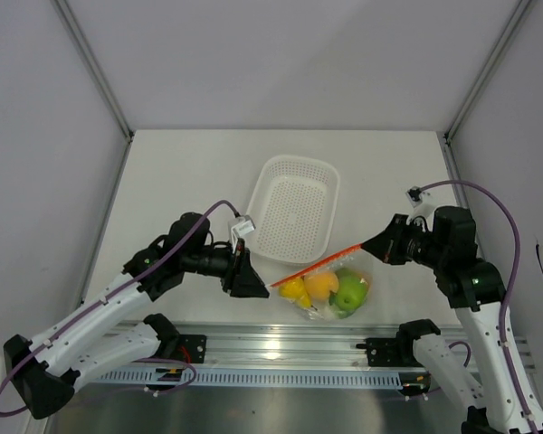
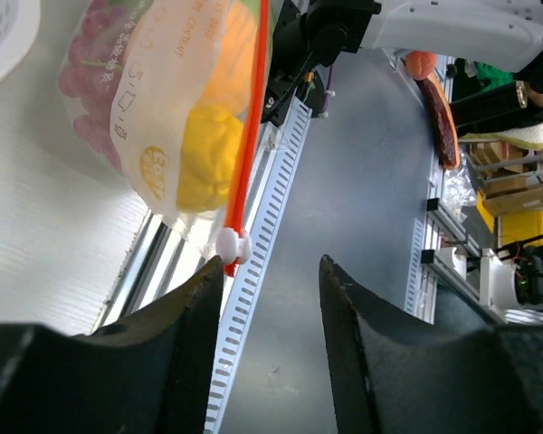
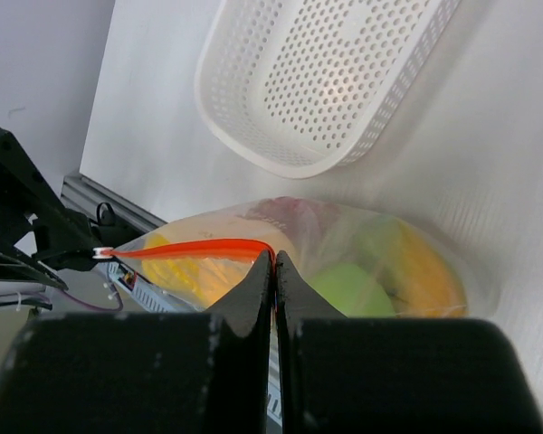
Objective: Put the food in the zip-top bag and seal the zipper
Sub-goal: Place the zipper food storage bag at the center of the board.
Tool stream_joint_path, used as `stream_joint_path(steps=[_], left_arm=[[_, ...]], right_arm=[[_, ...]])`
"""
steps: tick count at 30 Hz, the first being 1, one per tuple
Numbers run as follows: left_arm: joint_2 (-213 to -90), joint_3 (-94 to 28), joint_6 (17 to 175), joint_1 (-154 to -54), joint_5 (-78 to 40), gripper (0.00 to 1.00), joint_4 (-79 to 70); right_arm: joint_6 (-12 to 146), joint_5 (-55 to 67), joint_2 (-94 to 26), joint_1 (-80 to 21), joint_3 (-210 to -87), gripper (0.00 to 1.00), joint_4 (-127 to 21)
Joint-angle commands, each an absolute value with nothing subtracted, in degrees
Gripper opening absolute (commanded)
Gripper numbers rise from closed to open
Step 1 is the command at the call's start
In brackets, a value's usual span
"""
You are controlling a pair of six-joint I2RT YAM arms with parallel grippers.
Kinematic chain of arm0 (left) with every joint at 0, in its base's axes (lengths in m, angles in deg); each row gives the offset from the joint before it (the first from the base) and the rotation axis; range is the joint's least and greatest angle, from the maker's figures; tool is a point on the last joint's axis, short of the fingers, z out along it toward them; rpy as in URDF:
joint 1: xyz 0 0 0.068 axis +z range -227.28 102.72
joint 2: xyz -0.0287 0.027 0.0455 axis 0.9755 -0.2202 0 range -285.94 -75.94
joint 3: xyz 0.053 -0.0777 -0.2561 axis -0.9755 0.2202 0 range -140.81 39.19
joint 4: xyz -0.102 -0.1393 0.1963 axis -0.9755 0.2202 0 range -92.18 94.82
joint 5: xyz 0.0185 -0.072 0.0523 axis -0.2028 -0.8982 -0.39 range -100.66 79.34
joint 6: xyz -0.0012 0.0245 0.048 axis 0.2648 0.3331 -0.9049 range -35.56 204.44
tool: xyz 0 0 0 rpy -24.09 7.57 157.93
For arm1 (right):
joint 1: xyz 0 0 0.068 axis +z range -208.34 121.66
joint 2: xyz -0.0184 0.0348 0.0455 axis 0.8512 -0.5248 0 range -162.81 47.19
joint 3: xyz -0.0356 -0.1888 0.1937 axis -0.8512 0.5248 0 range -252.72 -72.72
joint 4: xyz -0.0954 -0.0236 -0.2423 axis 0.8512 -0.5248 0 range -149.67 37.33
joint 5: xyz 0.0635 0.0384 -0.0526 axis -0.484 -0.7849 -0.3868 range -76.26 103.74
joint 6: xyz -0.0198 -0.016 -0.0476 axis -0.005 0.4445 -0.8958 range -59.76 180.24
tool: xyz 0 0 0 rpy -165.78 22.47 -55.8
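The clear zip-top bag point(image 1: 330, 294) hangs between my grippers at the table's front edge. It holds the food: a green apple point(image 1: 349, 290), an orange fruit point(image 1: 321, 285), a yellow fruit point(image 1: 294, 290) and red grapes point(image 2: 90, 63). The orange-red zipper point(image 1: 321, 263) is stretched taut. My right gripper point(image 1: 366, 245) is shut on its right end, which also shows in the right wrist view point(image 3: 273, 259). My left gripper point(image 1: 261, 287) is open at the left end. The zipper's white slider point(image 2: 233, 244) sits just off its left fingertip point(image 2: 208, 276), not gripped.
The white perforated basket point(image 1: 294, 208) stands empty behind the bag and also shows in the right wrist view point(image 3: 326, 72). The metal rail point(image 1: 281, 348) with the arm bases runs just below the bag. Grey walls enclose the table on three sides.
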State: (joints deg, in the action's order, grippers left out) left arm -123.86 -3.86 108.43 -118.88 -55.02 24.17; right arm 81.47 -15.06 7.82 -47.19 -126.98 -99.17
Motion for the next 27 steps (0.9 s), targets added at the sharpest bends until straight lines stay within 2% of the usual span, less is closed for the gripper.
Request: stream_joint_path(steps=[1, 3, 4, 5, 10, 19, 23, 27], left_arm=[[-124.4, -5.9, 109.6, -118.9, -57.4, 0.53, 18.9], [-125.8, -6.9, 109.8, -119.1, -57.5, 0.74, 17.1], [-126.2, -7.1, 109.8, -119.3, -57.4, 0.95, 16.5], [-126.7, -7.3, 109.8, -119.4, -57.2, 1.0, 16.0], [-128.5, -8.4, 109.8, -119.6, -57.6, 0.99, 13.9], [-126.4, -7.1, 108.6, -119.6, -57.0, 1.0, 14.5], [-126.1, -5.9, 109.8, -119.6, -58.3, 1.0, 12.4], [-125.8, -4.8, 111.1, -119.6, -58.7, 0.99, 10.5]], right_arm=[[81.9, -12.6, 9.9, -47.4, -131.6, 0.0, -100.0], [82.0, -9.9, 10.6, -47.6, -133.0, 0.0, -101.7], [82.0, -8.9, 11.3, -47.6, -133.5, 0.0, -102.5], [82.2, -8.1, 11.7, -47.5, -134.0, 0.0, -102.9], [82.6, -2.4, 12.2, -47.7, -139.8, 0.0, -106.6], [80.0, 8.0, 5.6, -47.6, -152.1, 0.0, -112.2], [79.5, 11.9, 0.9, -47.9, -154.4, 0.0, -110.3], [79.3, 10.2, -5.3, -49.6, -153.7, 0.0, -105.3]])
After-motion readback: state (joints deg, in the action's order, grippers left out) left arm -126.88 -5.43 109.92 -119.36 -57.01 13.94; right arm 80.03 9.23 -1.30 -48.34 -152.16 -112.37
